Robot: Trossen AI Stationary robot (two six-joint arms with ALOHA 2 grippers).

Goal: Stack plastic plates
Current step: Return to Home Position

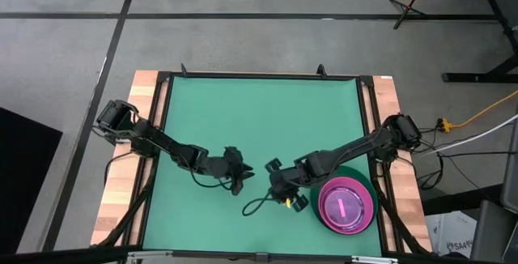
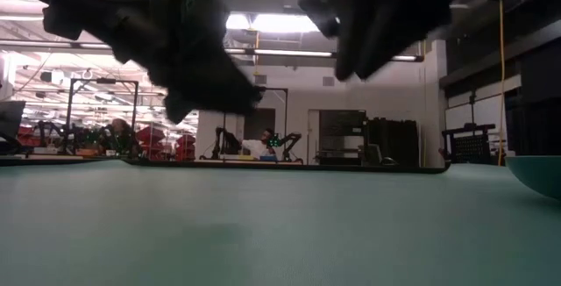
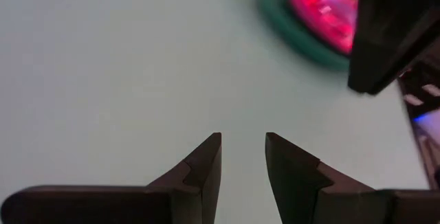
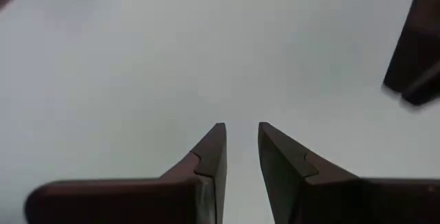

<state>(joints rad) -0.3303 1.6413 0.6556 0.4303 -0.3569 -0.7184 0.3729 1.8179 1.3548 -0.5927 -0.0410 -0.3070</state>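
Plates first: I've got one stack [image 1: 346, 206] sitting in the near right corner of the bench [image 1: 259, 110]. The green plate [image 1: 364, 179] is at the bottom, its dark rim peeking out on the far side and the left. A pink plate [image 1: 344, 193] is on top, see-through, with a brighter pink streak at its middle. I can't count the layers in between from up here. In the low view the green rim just cuts in at the right edge, resting on the mat.

Right tool [image 1: 279, 185] hangs just left of the stack, close but not touching it, pointing left toward the middle of the bench. On its wrist camera the two fingers [image 4: 210, 162] stand a narrow gap apart with only bare mat between them, nothing held. A dark cable [image 1: 254, 207] loops just beside it on the near side.

Left tool [image 1: 235, 171] faces it from the left, near the middle of the bench. The two tools are close but apart. Same story on its wrist camera: fingers [image 3: 206, 165] a slim gap apart, nothing between them. Past them I see the stack, blurred, pink over green, with part of the right arm in front of it.

From bench height both tools hang above the mat, clear of it.
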